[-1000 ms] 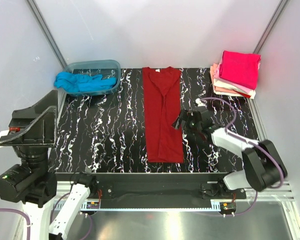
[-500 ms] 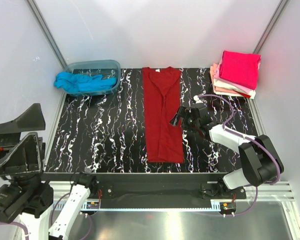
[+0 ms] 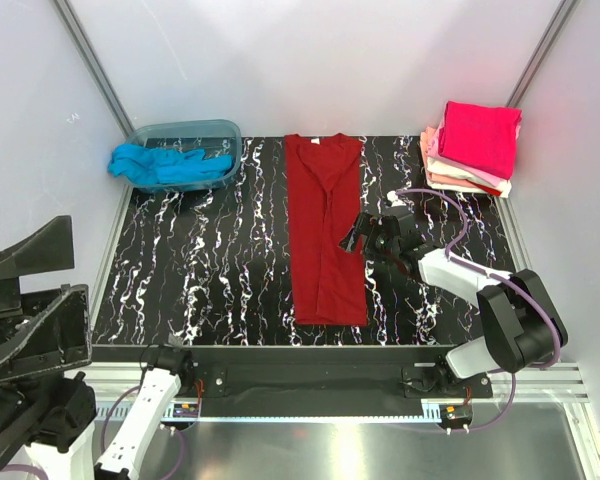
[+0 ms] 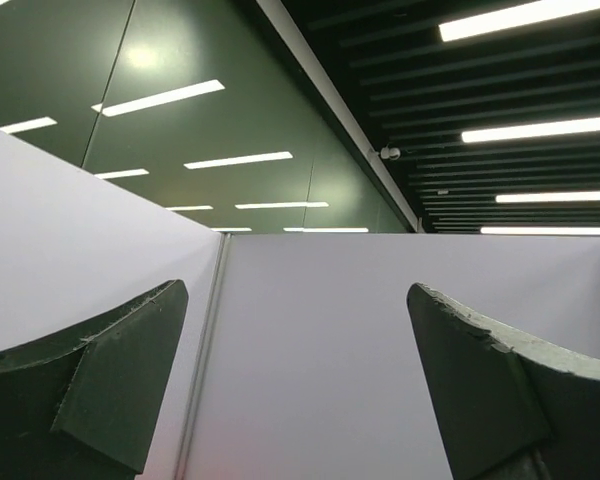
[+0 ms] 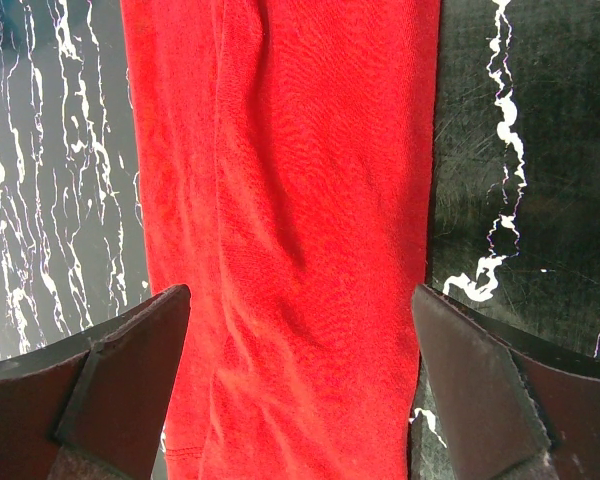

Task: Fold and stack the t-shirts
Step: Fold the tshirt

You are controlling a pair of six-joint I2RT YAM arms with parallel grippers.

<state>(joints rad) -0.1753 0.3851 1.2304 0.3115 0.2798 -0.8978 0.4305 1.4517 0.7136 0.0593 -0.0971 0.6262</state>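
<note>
A dark red t-shirt [image 3: 326, 230], folded lengthwise into a long strip, lies down the middle of the black marbled table [image 3: 210, 270]. My right gripper [image 3: 363, 237] hovers low over the strip's right edge, about halfway along it. In the right wrist view its jaws [image 5: 295, 400] stand open over the red cloth [image 5: 290, 200], holding nothing. A turquoise t-shirt [image 3: 165, 163] hangs crumpled over the tub. Folded t-shirts [image 3: 475, 145] are stacked at the back right, magenta on top. My left gripper [image 3: 75, 265] is raised at the near left, open and empty [image 4: 295, 380], facing the white wall.
A translucent blue-grey tub [image 3: 195, 128] stands at the back left corner. White walls with metal posts [image 3: 90, 60] close in the table on three sides. The right arm's cable [image 3: 450, 210] loops over the table near the stack.
The left arm has risen slightly and moved toward the near left corner of the view. The right gripper has barely moved.
</note>
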